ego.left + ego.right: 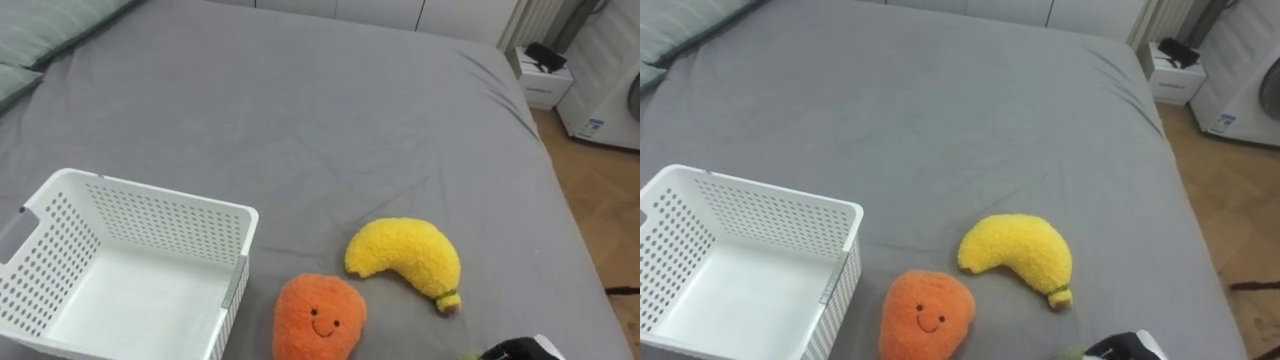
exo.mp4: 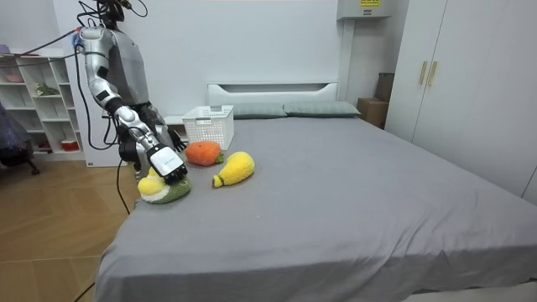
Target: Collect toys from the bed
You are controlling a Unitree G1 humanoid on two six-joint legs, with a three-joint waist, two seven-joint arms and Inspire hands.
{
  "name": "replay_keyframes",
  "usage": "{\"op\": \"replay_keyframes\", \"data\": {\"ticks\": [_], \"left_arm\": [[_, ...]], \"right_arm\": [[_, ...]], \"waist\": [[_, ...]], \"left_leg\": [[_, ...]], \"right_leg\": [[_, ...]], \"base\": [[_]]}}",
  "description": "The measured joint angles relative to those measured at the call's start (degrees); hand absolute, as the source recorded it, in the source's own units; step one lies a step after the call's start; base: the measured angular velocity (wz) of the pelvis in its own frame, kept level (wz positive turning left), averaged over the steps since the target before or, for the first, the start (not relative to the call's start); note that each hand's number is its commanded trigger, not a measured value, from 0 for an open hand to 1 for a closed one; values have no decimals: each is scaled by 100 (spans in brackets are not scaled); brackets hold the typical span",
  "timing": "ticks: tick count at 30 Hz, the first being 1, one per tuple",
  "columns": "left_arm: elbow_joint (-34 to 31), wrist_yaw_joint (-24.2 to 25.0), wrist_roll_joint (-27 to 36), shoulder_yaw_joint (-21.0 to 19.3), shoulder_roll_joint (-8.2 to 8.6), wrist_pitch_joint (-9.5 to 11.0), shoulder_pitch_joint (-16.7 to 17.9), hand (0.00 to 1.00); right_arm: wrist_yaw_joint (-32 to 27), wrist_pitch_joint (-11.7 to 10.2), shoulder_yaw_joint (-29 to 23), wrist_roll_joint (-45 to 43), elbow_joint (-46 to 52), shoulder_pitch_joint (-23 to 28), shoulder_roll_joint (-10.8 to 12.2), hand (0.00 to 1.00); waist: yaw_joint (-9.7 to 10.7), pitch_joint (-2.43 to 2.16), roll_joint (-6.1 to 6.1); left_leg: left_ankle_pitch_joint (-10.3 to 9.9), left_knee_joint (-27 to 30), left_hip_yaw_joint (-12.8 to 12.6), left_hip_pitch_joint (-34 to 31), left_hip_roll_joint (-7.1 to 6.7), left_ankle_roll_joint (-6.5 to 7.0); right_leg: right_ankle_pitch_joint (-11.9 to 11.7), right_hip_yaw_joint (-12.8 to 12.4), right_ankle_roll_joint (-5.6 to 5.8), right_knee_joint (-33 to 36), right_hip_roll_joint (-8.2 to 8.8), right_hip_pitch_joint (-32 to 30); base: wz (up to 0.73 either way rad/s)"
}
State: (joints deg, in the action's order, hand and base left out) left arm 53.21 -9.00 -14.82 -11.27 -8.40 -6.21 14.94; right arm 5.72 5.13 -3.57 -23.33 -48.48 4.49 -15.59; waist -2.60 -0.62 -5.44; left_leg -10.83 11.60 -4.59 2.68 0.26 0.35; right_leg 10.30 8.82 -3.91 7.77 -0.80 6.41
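An orange plush toy with a smiling face (image 1: 318,318) lies on the grey bed (image 1: 320,130) near its front edge. Just right of it lies a yellow banana plush (image 1: 405,258). A white perforated basket (image 1: 150,215) stands to their left, with nothing inside that I can see. In the room view my right hand (image 2: 168,164) reaches down onto a third toy, yellow and green (image 2: 159,189), at the bed's corner. A dark bit of that hand (image 1: 515,350) shows at the bottom edge of the eye views. Its grip is hidden.
I stand at the bed's side near the foot corner. Green-grey pillows (image 1: 40,40) lie at the head end. A white box (image 1: 545,85) and wooden floor (image 1: 600,220) are past the bed's right edge. A shelf unit (image 2: 33,101) stands behind me.
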Motion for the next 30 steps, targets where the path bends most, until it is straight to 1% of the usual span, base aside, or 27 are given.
{"op": "replay_keyframes", "data": {"ticks": [1, 4, 7, 12, 14, 15, 16, 19, 20, 22, 23, 24, 25, 27, 28, 29, 30], "left_arm": [[0, 1, -2, 0, 0, -4, 2, 0], [-17, 50, -56, -1, -2, -7, -15, 0], [-25, 75, -58, -1, -3, -7, -26, 0], [-22, 81, -56, -1, -3, -11, -44, 0], [-22, 80, -54, -1, -3, -11, -43, 0], [-23, 79, -50, 4, -2, -11, -43, 0], [-36, 86, -48, 4, 2, -18, -57, 0], [-21, 130, -39, -3, 2, -25, -85, 0], [-13, 141, -44, -21, 3, -24, -86, 0], [-6, 198, -32, -88, 13, -23, -86, 0], [-7, 198, -34, -105, 27, -25, -83, 0], [-17, 199, -43, -173, 72, -25, -90, 0], [-20, 199, -43, -209, 94, -24, -93, 0], [-14, 212, -35, -216, 99, -44, -92, 0], [-1, 215, -25, -214, 96, -46, -94, 0], [24, 215, 25, -214, 95, -45, -101, 0], [24, 194, 56, -216, 94, -37, -94, 0]], "right_arm": [[9, 4, 0, 0, 0, 6, 0, 100], [71, 69, 1, 0, -3, 9, 1, 100], [85, 80, 11, 0, -3, -7, 1, 100], [141, 115, 14, 23, -23, -20, 2, 100], [145, 123, 13, 53, -42, -31, 2, 100], [154, 126, 4, 53, -14, -33, 3, 100], [209, 193, -17, 52, 109, -38, 3, 100], [342, 304, -34, 15, 441, -22, 3, 100], [408, 373, -36, -34, 719, 21, 2, 100], [468, 431, -35, -97, 1396, 133, 0, 100], [480, 449, -37, -142, 1564, 147, 0, 100], [502, 490, -58, -252, 1998, 208, 1, 100], [512, 498, -77, -295, 2232, 242, 1, 100], [604, 506, -226, -469, 3222, 249, 1, 100], [609, 503, -279, -484, 3431, 235, -1, 100], [612, 501, -391, -484, 3796, 198, -3, 100], [609, 498, -479, -485, 4079, 146, -13, 100]], "waist": [[-3, 3, -3], [-60, 36, -44], [-91, 43, -55], [-95, 42, -61], [-95, 34, -57], [-73, 26, -89], [-55, 21, -81], [-42, 24, -92], [-40, 27, -92], [-41, 38, -83], [-39, 40, -80], [-9, 43, -73], [0, 45, -69], [93, 55, -31], [106, 55, -29], [118, 39, 1], [108, 54, -26]], "left_leg": [[0, -1, 0, 1, -1, 1], [-4, -1, -5, -14, -3, 3], [-6, -1, -5, -31, -4, 3], [-6, -7, -3, -53, -6, 3], [-5, -7, -3, -50, -6, 3], [-5, -4, 7, -48, -9, 3], [-5, 7, 9, -56, -9, 4], [-4, 14, 8, -48, -9, 4], [-3, 14, 4, -38, -10, 5], [-2, 2, -23, -16, -8, 5], [-3, -1, -28, -13, -9, 5], [-2, -5, -31, -15, -11, 7], [-1, -7, -31, -19, -11, 8], [-1, -9, -36, -33, -11, 9], [-1, -10, -38, -33, -11, 9], [-1, -10, -44, -29, -11, 9], [4, -33, -80, -7, -6, 9]], "right_leg": [[0, -2, 0, 1, 0, 0], [-5, -15, 5, 11, -1, -15], [-5, -16, 5, 9, -1, -39], [-5, -14, 5, 3, -1, -56], [-5, -17, 5, 3, -2, -57], [-5, -17, 5, 6, -2, -54], [-5, -15, 5, 10, -2, -57], [-5, -17, 5, 16, -1, -56], [-5, -21, 5, 22, 0, -58], [-5, -71, 6, 34, -3, -60], [-5, -79, 6, 36, -3, -58], [-6, -83, 10, 36, -2, -69], [-8, -87, 12, 38, -2, -78], [-7, -92, 14, 60, 0, -111], [-7, -93, 14, 67, 0, -115], [-7, -98, 14, 77, 1, -117], [-7, -125, 14, 87, 0, -124]], "base": [[0], [0], [0], [0], [0], [0], [0], [0], [-3], [-8], [-7], [0], [0], [-2], [0], [-6], [-7]]}}
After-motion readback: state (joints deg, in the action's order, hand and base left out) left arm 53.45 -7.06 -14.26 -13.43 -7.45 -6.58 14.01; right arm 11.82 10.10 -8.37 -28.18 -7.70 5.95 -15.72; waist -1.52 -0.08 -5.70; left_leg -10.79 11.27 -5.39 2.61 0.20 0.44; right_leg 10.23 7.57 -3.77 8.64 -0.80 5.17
